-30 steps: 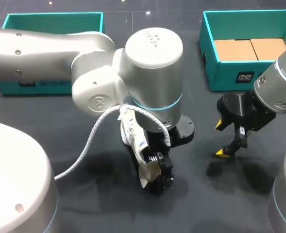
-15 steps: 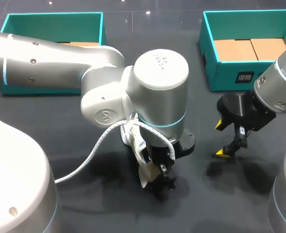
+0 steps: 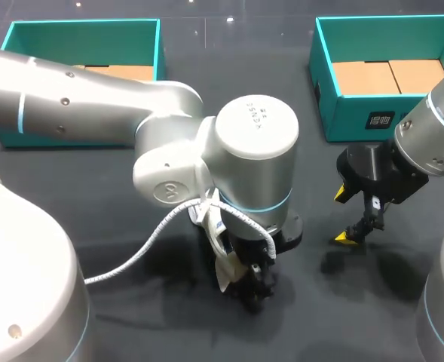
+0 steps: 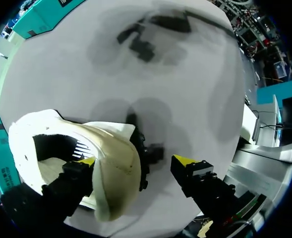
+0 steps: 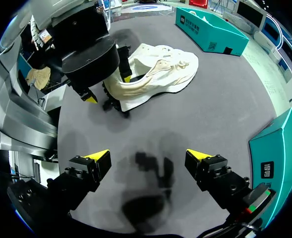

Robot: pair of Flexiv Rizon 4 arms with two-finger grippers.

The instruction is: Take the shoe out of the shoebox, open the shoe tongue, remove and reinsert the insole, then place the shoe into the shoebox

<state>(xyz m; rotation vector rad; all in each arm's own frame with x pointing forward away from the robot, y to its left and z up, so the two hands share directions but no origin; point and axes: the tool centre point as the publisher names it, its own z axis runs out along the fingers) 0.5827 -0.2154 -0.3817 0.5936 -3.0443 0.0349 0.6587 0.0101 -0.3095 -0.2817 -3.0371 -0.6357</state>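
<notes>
The white shoe (image 4: 111, 168) lies on the table (image 3: 78, 188) under my left gripper (image 4: 135, 160), fingers apart, one tip maybe inside its heel end (one outside), while my right gripper (image 5: 147, 154), also apart, hangs farther away.

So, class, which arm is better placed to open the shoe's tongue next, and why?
Probably the left. The left gripper is at the shoe, one finger inside its opening, the other outside. The right gripper hangs open above the table, apart from the shoe.
</notes>
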